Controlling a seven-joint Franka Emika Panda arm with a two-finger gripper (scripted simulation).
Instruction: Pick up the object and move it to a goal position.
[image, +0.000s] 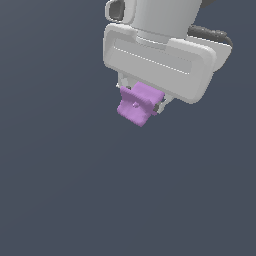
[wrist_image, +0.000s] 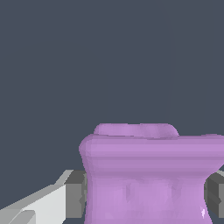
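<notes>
The object (image: 138, 105) is a small light-purple blocky piece with notched edges and a tiny bump at its middle. It hangs under the white hand of my arm near the top of the exterior view. My gripper (image: 141, 102) is shut on it, with a finger on each side. In the wrist view the object (wrist_image: 148, 175) fills the lower part of the picture, and a grey pad (wrist_image: 75, 194) presses against each of its sides. It is held up off the plain dark surface.
A plain dark grey-blue surface (image: 75, 190) fills the rest of both views. No other object, container or edge shows.
</notes>
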